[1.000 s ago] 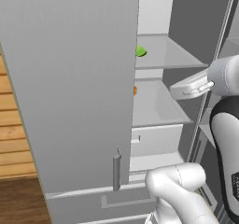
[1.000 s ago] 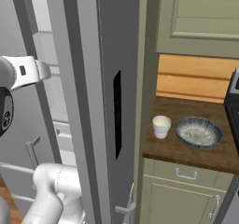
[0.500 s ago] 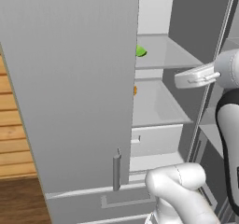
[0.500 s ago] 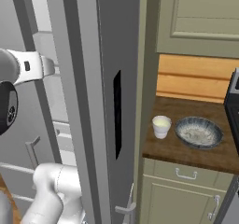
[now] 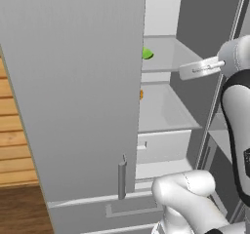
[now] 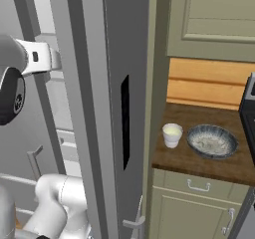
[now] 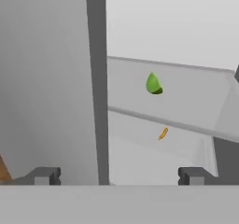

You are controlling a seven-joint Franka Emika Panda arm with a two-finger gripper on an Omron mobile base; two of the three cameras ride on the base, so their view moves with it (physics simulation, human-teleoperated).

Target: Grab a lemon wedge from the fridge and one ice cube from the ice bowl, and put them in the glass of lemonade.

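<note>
The fridge (image 5: 73, 82) stands with its right door swung open. On its upper shelf lies the lemon wedge (image 5: 146, 53), small and yellow-green, half hidden by the left door's edge. My gripper (image 5: 181, 72) hangs to the right of the wedge at about shelf height, pointing into the fridge. In the hand view the wedge (image 7: 153, 84) sits ahead on the shelf, and the gripper (image 7: 119, 176) is open with nothing between its fingertips (image 7: 44, 175). The glass of lemonade (image 6: 172, 135) and the ice bowl (image 6: 212, 141) stand side by side on the wooden counter (image 6: 199, 161).
A small orange item (image 5: 141, 94) lies on the shelf below the wedge. The shut door's edge (image 7: 95, 78) stands close to the left of the gripper. A white drawer (image 5: 161, 147) sits under the shelves. Olive-green cabinets (image 6: 214, 19) hang above the counter.
The hand has risen from the level of the lower shelf to the level of the upper shelf and edged toward the wedge. The jaws stayed open.
</note>
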